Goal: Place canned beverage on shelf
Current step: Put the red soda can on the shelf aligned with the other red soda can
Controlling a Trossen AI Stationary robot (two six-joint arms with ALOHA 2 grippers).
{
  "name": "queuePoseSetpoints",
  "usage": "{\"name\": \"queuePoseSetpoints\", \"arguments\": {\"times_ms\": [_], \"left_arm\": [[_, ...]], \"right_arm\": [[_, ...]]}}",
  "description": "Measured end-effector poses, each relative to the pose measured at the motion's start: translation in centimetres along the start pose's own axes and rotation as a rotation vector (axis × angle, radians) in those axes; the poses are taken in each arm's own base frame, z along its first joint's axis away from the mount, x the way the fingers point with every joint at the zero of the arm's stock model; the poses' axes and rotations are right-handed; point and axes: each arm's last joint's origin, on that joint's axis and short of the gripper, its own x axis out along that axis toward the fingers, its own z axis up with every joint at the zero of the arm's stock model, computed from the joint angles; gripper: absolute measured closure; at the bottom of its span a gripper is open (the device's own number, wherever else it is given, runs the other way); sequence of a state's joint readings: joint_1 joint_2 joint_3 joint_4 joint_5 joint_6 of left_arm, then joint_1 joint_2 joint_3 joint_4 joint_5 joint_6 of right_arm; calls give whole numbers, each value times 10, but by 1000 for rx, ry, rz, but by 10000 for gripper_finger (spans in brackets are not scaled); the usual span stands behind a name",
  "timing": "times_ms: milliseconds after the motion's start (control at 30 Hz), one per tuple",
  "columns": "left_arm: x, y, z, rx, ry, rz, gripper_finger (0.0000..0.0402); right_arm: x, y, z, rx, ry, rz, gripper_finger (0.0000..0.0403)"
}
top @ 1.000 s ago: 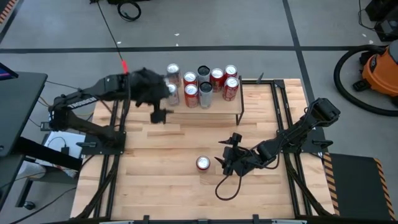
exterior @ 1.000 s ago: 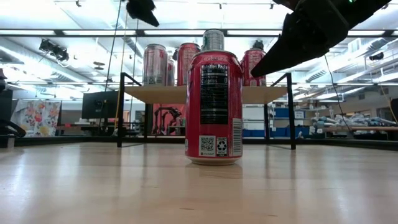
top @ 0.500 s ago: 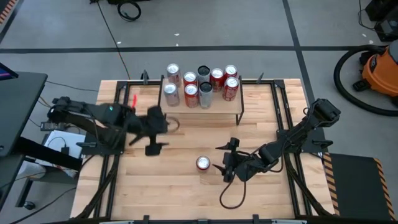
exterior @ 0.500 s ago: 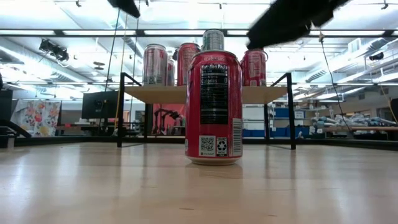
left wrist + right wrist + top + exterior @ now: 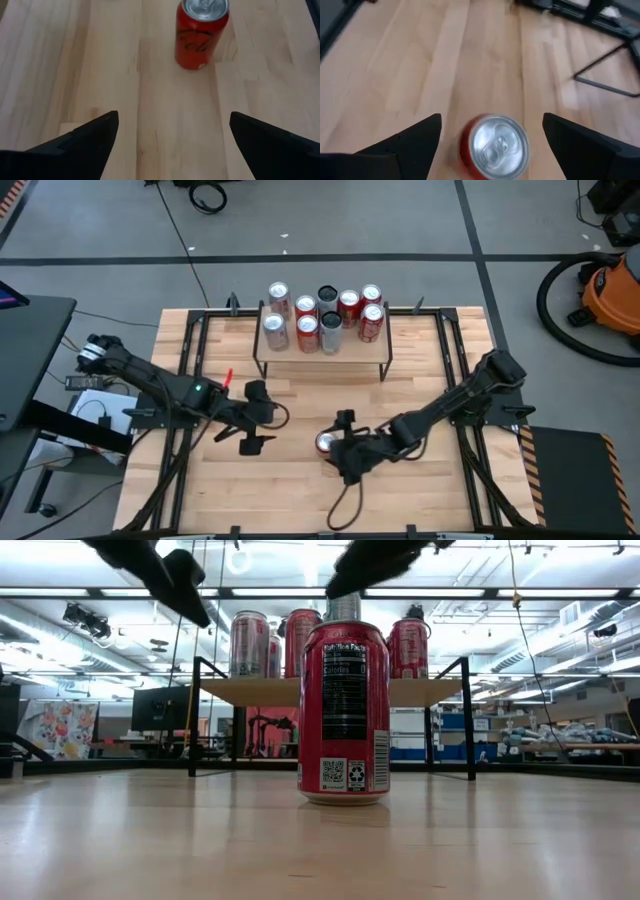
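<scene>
The counter (image 5: 290,490) is carrying the shelf (image 5: 322,358) at its far edge, and nine cans (image 5: 322,318) are standing clustered on the shelf's plank. A lone red can (image 5: 326,442) is standing upright on the bare counter in front of the shelf, well apart from it. The right end effector (image 5: 343,448) is hovering just beside and above this can, its fingers spread wide to either side. The left end effector (image 5: 252,420) is hanging over the counter to the can's left, fingers also spread, gripping nothing.
</scene>
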State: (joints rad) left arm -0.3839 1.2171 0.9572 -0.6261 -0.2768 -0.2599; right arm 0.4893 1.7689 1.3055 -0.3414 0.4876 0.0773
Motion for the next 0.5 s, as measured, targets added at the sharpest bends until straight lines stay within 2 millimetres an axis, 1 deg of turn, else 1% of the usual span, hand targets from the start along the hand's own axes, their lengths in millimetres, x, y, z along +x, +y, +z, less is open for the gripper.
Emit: {"name": "queuePoseSetpoints", "arguments": {"times_ms": [233, 333, 500], "left_arm": [[7, -8, -9, 17, -35, 21, 8], [6, -10, -10, 22, -38, 27, 8], [5, -14, -11, 31, -38, 23, 8]], "right_arm": [[22, -18, 15, -24, 151, 126, 6], [30, -21, 21, -17, 197, 175, 8], [46, -19, 22, -42, 282, 172, 10]]}}
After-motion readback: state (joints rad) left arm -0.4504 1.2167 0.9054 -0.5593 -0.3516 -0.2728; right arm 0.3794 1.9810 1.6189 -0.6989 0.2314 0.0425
